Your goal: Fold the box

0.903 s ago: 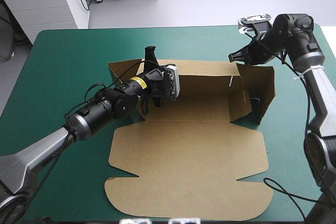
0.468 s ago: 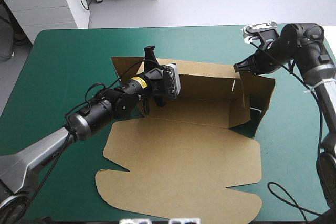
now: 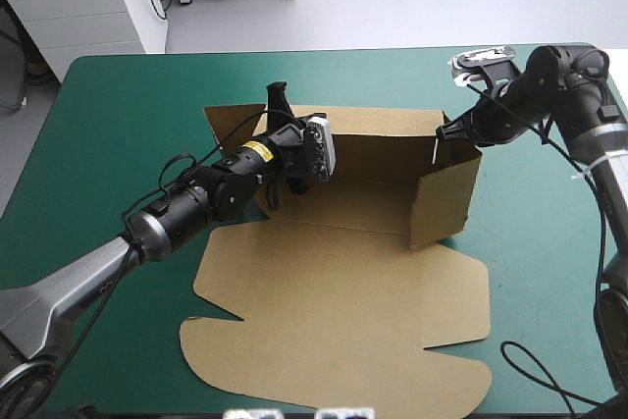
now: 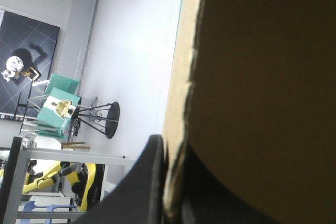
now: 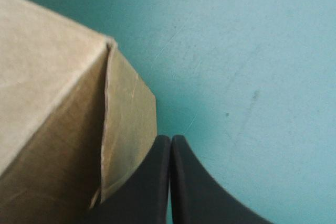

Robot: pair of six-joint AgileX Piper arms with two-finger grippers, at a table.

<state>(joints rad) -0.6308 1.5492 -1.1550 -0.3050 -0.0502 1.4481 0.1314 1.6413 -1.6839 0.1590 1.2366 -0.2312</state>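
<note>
The brown box (image 3: 343, 291) sits mid-table on the teal-green cover (image 3: 118, 125), with its back and right walls raised and its lid flat toward the near edge. The left gripper (image 3: 279, 97) pinches the back wall's left end, the board between its black fingers. The right gripper (image 3: 444, 130), fingers pressed together, rests at the far right corner, seemingly touching it.

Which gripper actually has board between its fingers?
The left gripper: an edge of the box sits between its fingers. The right gripper is shut on nothing, beside a box corner.
</note>
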